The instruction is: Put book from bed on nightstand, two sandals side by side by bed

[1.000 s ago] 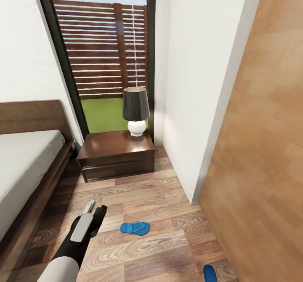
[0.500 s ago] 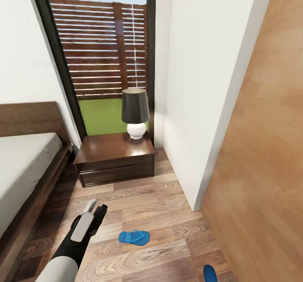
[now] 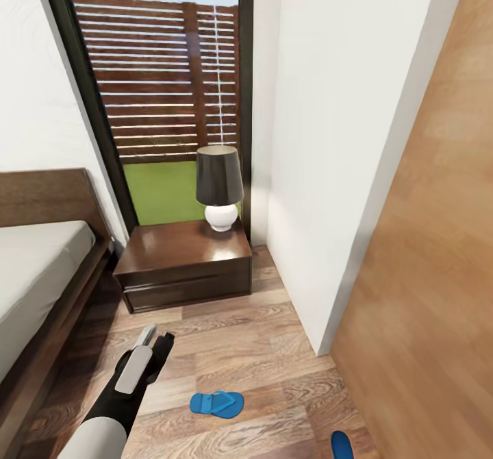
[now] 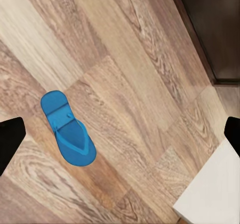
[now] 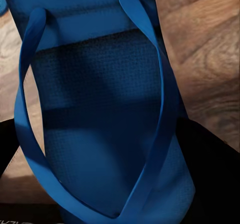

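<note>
1. we see a bright blue flip-flop sandal point(image 3: 216, 403) lying flat on the light wood-plank floor point(image 3: 260, 349), out in the open, well apart from the low bed with the dark brown wooden frame and grey mattress point(image 3: 41, 288).
2. our left gripper point(image 3: 155, 339) hangs over the floor between the bed and that sandal. in the left wrist view its two dark fingertips sit far apart at the edges, so it is spread wide and holds nothing.
3. a second bright blue sandal point(image 5: 100, 114) is very close in the right wrist view, with dark finger parts on both sides of it. it looks like the right gripper is pinching it, but we cannot tell for sure. (a bit of blue at the bottom edge of the head view point(image 3: 342, 445) may be this same one.)
4. the boxy dark-brown wooden nightstand point(image 3: 181, 267) stands just beside the bed, with a dark-shaded lamp on a white round base point(image 3: 220, 188) on top.
5. to do this step well, we think the left gripper should come straight down over the floor sandal, close across its narrow sides, and lift it flat.
6. then both sandals should go down near the bed, toes the same way, just beside each other.
</note>
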Available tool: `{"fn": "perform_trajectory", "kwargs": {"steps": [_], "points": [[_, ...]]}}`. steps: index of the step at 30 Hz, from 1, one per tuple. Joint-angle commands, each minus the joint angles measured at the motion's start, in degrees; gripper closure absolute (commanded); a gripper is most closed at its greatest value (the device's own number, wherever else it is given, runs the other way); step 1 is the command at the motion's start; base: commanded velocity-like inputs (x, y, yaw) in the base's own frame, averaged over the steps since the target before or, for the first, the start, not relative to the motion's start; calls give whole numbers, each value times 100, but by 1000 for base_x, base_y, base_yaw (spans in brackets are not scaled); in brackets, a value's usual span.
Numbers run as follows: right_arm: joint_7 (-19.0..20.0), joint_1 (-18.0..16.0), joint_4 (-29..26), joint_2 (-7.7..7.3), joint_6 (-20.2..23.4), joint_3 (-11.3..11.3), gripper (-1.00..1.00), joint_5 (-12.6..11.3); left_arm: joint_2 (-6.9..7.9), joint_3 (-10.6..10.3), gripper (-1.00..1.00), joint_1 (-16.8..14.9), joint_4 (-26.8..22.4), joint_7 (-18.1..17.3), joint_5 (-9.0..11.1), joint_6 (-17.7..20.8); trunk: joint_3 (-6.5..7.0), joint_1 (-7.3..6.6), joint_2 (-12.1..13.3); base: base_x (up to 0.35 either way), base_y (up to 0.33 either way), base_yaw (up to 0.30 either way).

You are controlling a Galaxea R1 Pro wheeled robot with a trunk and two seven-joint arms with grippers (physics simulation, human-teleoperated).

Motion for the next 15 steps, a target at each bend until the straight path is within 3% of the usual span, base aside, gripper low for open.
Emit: {"fn": "perform_trajectory", "kwargs": {"steps": [1, 12, 15], "points": [[31, -8, 19, -2, -14, -11, 100, -25, -5, 22, -100, -3, -12, 26, 32, 25, -5, 0, -2, 79, 0, 0], [33, -8, 19, -1, -14, -11, 100, -25, -8, 22, -100, -3, -12, 20, 32, 25, -5, 0, -2, 15, 0, -2], [32, -8, 19, -2, -14, -11, 100, -25, -8, 22, -100, -3, -12, 23, 32, 25, -5, 0, -2, 1, 0, -119]]}}
